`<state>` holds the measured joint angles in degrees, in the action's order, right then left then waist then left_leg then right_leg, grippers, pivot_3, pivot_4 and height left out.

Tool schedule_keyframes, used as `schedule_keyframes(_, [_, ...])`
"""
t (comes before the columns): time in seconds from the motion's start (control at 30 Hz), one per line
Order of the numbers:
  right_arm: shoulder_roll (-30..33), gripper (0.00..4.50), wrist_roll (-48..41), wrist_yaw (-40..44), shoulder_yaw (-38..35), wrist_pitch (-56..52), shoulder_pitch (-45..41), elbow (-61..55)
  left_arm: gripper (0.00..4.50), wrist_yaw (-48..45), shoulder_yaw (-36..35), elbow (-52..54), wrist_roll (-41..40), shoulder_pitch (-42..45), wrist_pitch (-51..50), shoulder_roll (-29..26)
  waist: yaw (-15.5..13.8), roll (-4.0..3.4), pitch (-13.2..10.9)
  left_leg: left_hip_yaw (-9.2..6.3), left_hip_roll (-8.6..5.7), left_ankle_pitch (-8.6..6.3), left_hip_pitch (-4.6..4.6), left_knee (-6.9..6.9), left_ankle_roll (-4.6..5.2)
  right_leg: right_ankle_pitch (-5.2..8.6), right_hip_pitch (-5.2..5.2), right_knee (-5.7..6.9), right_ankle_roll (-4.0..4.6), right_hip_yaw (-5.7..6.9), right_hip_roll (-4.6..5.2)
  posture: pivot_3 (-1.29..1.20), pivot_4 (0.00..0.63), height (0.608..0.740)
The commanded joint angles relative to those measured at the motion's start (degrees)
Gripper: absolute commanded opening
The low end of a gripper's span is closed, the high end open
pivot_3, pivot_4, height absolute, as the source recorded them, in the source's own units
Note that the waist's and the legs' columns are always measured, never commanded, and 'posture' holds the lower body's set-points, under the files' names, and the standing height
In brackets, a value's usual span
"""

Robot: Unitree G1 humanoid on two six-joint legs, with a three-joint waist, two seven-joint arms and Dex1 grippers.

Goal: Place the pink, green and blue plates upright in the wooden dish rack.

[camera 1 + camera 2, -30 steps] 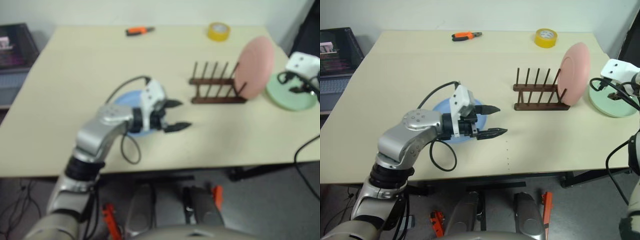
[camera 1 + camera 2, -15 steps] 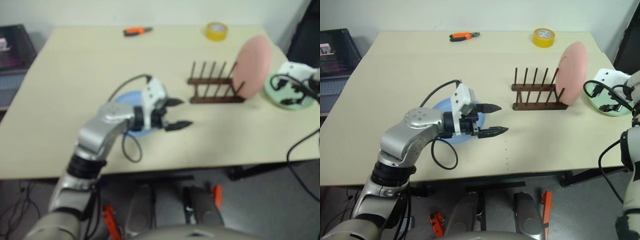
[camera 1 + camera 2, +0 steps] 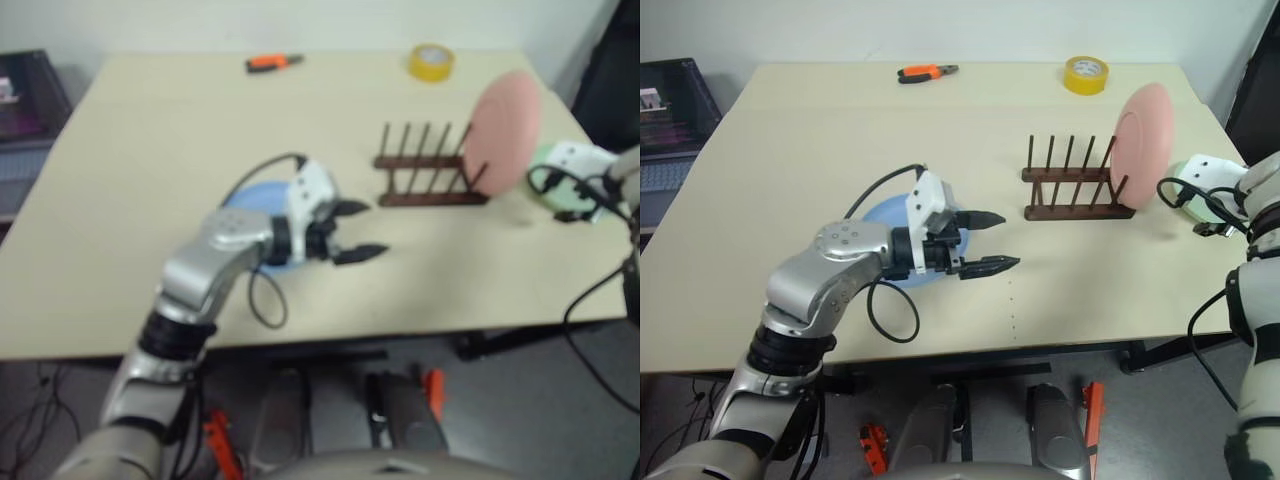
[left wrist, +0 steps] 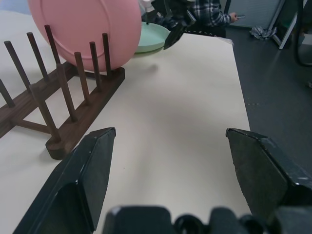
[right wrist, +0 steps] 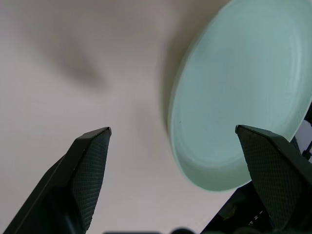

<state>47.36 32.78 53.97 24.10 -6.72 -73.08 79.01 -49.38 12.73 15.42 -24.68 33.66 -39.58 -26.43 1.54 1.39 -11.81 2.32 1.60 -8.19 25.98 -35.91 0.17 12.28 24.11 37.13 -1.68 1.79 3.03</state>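
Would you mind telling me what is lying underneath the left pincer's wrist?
The blue plate lies flat on the table there. Its far-left rim shows; the left pincer and its arm cover the rest, so I cannot tell whether anything is on it.

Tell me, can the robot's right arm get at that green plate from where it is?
Probably yes. The right end effector hangs open just above the green plate, which lies flat on the table beside the pink plate, with nothing between them.
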Motion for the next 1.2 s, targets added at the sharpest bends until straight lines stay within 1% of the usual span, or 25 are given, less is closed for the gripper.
schedule_keyframes(0.03, [-0.19,4.47,0.0,-0.67,-0.64,-0.63,-0.2,-0.45,4.0,0.33,-0.3,2.81,-0.65,0.05,0.22,0.42,0.01,0.0,0.0,0.0,0.0,0.0,0.0,0.0,0.0,0.0,0.0,0.01,0.0,0.0,0.0,0.0,0.15,0.74])
schedule_keyframes(0.13, [-0.44,4.47,1.78,-2.66,0.97,0.21,0.66,-0.5,4.0,0.47,-0.42,3.06,-0.78,-0.12,0.04,0.38,0.02,0.0,0.0,-0.01,0.0,0.0,-0.02,-0.01,0.0,0.0,-0.01,0.02,0.0,0.01,-0.01,0.0,0.15,0.74])
schedule_keyframes(0.33, [-1.96,4.47,2.32,-7.37,0.69,-0.49,1.37,-0.34,4.0,0.74,-0.68,3.58,-0.96,-0.34,-0.51,0.15,0.11,0.0,0.0,0.02,-0.01,0.0,-0.03,0.0,0.0,0.0,-0.01,0.01,-0.01,-0.03,-0.01,0.0,0.15,0.74])
schedule_keyframes(0.37, [-2.17,4.12,2.42,-7.82,0.68,-0.51,1.45,-0.32,4.0,0.78,-0.71,3.66,-0.99,-0.37,-0.58,0.11,0.14,0.0,0.0,0.02,0.0,0.0,-0.03,0.0,0.0,-0.01,-0.01,0.02,-0.01,-0.03,-0.01,0.0,0.15,0.74])
schedule_keyframes(0.4, [-2.29,3.88,2.74,-8.24,0.96,-0.4,1.55,-0.29,4.0,0.84,-0.74,3.75,-1.02,-0.39,-0.69,0.08,0.13,0.0,0.0,0.02,0.0,0.0,-0.04,-0.01,0.0,-0.01,-0.01,0.03,-0.01,-0.04,-0.02,0.0,0.15,0.74])
schedule_keyframes(0.47, [-2.35,3.26,3.37,-8.79,1.56,-0.1,1.77,-0.24,4.0,0.96,-0.83,3.9,-1.08,-0.42,-0.93,0.02,0.12,0.0,0.0,0.01,0.0,0.0,-0.05,-0.01,0.0,-0.01,-0.01,0.05,-0.01,-0.03,-0.03,0.0,0.15,0.74])
schedule_keyframes(0.5, [-2.37,2.85,3.47,-9.04,1.68,-0.04,1.87,-0.21,4.0,1.09,-0.91,4.0,-1.13,-0.43,-1.15,0.02,0.12,0.0,0.0,0.01,0.0,0.0,-0.05,-0.01,0.0,-0.01,-0.01,0.04,-0.01,-0.03,-0.02,0.0,0.15,0.74])
schedule_keyframes(0.57, [-2.43,2.23,3.36,-9.3,1.7,-0.11,1.98,-0.17,4.0,1.38,-1.04,4.28,-1.25,-0.57,-1.52,-0.09,0.12,0.0,0.0,0.02,-0.01,0.0,-0.05,-0.01,0.0,-0.01,-0.02,0.03,-0.02,-0.03,-0.02,0.0,0.15,0.74])
schedule_keyframes(0.67, [-2.47,1.13,3.09,-9.07,1.61,-0.5,2.06,-0.14,4.0,1.71,-1.18,4.65,-1.43,-0.75,-2.0,-0.25,0.11,0.0,0.0,0.03,-0.01,0.0,-0.04,0.0,0.0,-0.01,-0.01,0.03,-0.02,-0.05,-0.02,0.0,0.15,0.74])
schedule_keyframes(0.7, [-2.48,0.65,3.04,-9.07,1.59,-0.56,2.08,-0.14,4.0,1.79,-1.21,4.72,-1.47,-0.78,-2.12,-0.28,0.11,0.0,0.0,0.03,-0.01,0.0,-0.05,0.0,0.0,-0.01,-0.01,0.04,-0.02,-0.05,-0.02,0.0,0.15,0.74])
schedule_keyframes(0.73, [-2.49,0.43,3.02,-9.08,1.58,-0.59,2.08,-0.14,4.0,1.82,-1.27,4.81,-1.51,-0.82,-2.22,-0.32,0.12,0.0,0.0,0.03,-0.01,0.0,-0.05,-0.01,0.0,-0.01,-0.01,0.04,-0.02,-0.05,-0.02,0.0,0.15,0.74])
schedule_keyframes(0.77, [-2.49,0.07,2.99,-9.05,1.56,-0.57,2.08,-0.15,4.0,1.85,-1.31,4.87,-1.52,-0.85,-2.32,-0.35,0.12,0.0,0.0,0.03,-0.01,0.0,-0.06,-0.01,0.0,-0.01,-0.01,0.05,-0.02,-0.05,-0.02,0.0,0.15,0.74])
schedule_keyframes(1.03, [-2.53,0.03,1.99,-8.93,0.67,-0.71,1.99,-0.22,4.0,1.85,-1.31,4.64,-1.63,-0.63,-2.25,-0.6,0.11,0.0,0.0,0.03,-0.01,0.0,-0.06,-0.01,0.0,-0.01,-0.01,0.04,-0.02,-0.06,-0.02,0.0,0.15,0.74])
schedule_keyframes(1.2, [-1.63,0.03,1.11,-7.77,-0.18,0.03,0.17,-0.84,4.0,2.47,-1.4,5.49,-1.74,-1.31,-2.2,-0.47,0.12,0.0,0.0,0.03,-0.01,0.0,-0.06,-0.01,0.0,-0.01,-0.02,0.04,-0.03,-0.06,-0.02,0.0,0.15,0.74])
